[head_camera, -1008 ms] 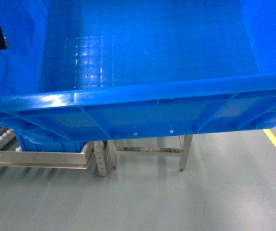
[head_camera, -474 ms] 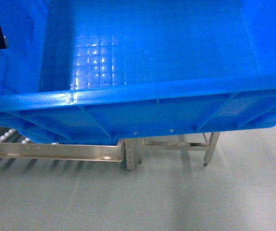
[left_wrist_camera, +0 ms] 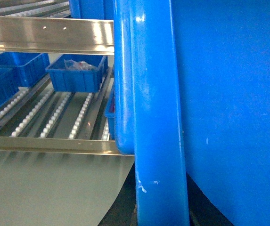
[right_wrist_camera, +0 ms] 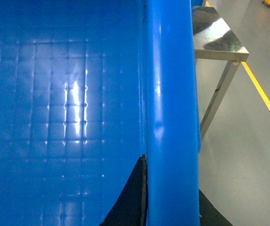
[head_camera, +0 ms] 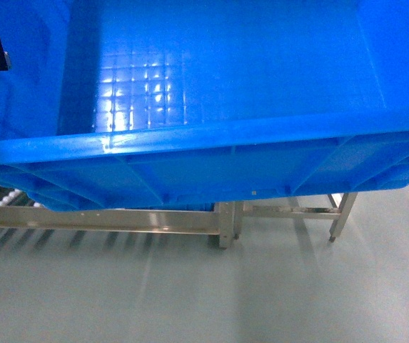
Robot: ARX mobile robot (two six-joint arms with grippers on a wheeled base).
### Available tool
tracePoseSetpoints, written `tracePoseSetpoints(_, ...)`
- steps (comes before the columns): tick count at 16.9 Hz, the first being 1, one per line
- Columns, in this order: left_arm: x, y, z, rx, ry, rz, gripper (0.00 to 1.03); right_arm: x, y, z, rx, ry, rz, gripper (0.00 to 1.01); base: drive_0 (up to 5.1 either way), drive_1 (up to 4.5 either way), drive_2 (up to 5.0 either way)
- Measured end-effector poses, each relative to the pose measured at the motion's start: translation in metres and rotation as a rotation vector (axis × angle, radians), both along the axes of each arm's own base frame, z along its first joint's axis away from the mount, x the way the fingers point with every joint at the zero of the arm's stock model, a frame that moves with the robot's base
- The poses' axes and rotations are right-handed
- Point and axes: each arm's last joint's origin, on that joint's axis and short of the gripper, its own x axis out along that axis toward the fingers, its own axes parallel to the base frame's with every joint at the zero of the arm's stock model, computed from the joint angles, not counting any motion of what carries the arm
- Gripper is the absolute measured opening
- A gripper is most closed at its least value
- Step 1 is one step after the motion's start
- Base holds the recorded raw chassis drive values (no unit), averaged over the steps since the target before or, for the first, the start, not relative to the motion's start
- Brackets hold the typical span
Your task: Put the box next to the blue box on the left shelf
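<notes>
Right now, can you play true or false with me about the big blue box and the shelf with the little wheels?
1. The big blue box has toys inside. False: its gridded floor is bare.
2. The shelf has rows of little white roller wheels. True.
3. A small blue tray sits on the shelf's rollers. True, and something crumpled lies in it.
4. The floor under the box is red. False: it is grey-green.
5. The big box is resting flat on the floor. False: it is up in the air, above the shelf's steel front lip.
</notes>
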Motion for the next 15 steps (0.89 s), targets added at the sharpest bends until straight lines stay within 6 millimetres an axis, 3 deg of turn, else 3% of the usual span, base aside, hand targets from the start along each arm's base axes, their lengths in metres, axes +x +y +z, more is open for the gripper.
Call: tracePoseSetpoints(15, 0.0000, 0.0000, 0.0000, 0.000, 0.000, -0.001, 0.06, 0.0000, 0.0000, -0.0001, -0.001, 0.001, 0.000, 0.08, -5.0, 1.39, 3.3)
